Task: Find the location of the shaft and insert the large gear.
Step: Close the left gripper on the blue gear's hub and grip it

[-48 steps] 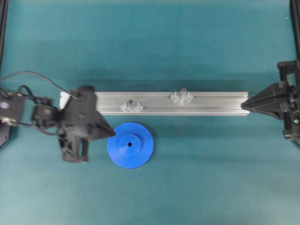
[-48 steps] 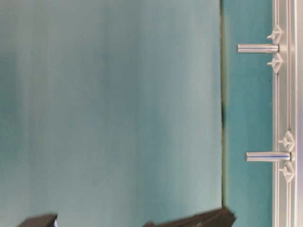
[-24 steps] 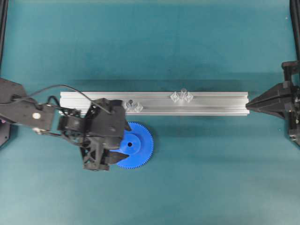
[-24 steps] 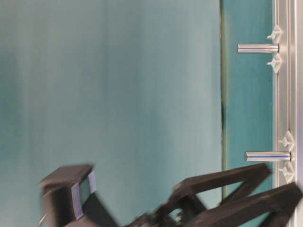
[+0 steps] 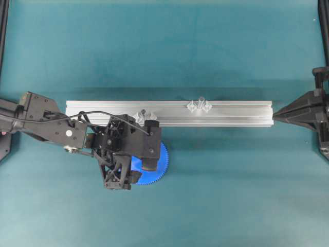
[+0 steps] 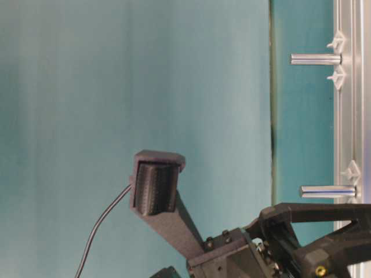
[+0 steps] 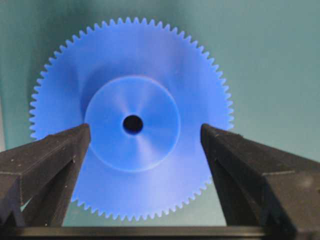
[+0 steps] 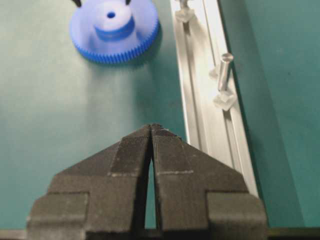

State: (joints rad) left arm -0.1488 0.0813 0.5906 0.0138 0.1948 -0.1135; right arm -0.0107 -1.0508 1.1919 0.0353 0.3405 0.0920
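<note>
Item: large gear [image 7: 132, 125], blue, flat on the teal worktop [image 5: 231, 180], just at 6 o'clock of the aluminium rail [image 5: 231, 114]. My left tool [image 7: 145, 150], a second ago off at its 9 o'clock, now hangs over it, fingers spread wide, bracketing the hub, gripping nothing; pickup comes next. Nearest shaft [image 5: 144, 111] at the gear's 12 o'clock. Right tool [image 8: 151, 131] clenched, empty, at the rail's 3 o'clock end.
</note>
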